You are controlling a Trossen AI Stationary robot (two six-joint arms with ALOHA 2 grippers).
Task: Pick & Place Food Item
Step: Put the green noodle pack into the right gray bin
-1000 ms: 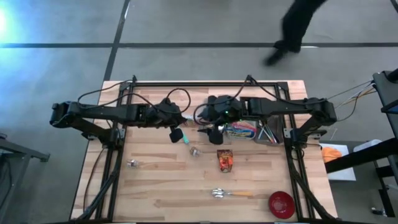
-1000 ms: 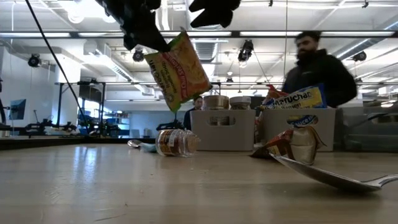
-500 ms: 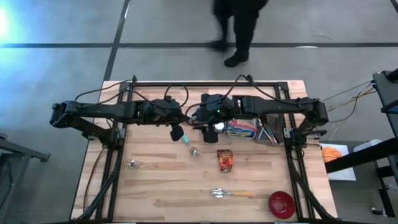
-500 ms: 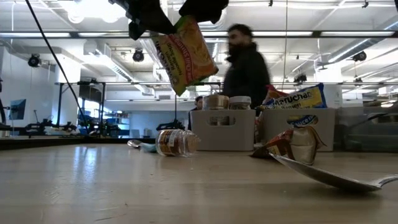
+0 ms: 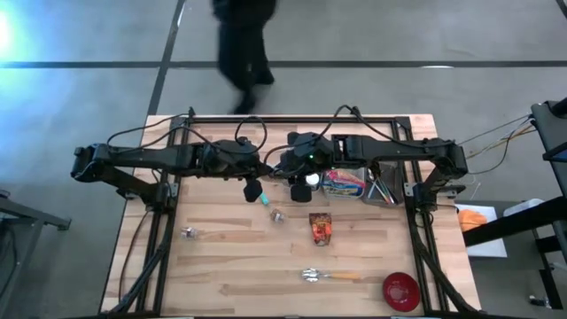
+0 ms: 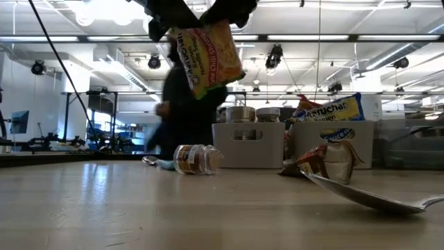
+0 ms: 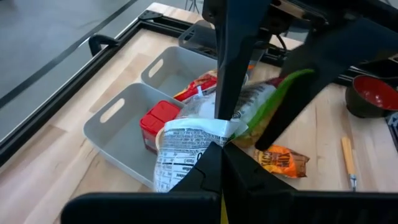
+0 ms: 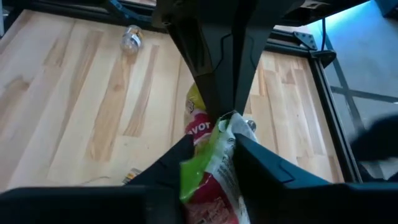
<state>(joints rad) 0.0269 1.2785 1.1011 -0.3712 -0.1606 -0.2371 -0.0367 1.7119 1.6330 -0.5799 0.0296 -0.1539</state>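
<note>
Holding the noodle packet point(image 6: 207, 59) aloft, left tool pinching it

Left tool point(image 6: 166, 17) clamped on one edge; right tool point(image 6: 229, 10) closing on the other; grey bin point(image 7: 134, 127) just beside, below.

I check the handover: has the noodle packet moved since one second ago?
Yes. In the low view the packet has tilted and risen slightly against the white bin behind it, toward the right gripper.

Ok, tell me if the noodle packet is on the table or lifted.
Lifted: the noodle packet hangs above the table, pinched by the left gripper as the right one closes on it.
</note>
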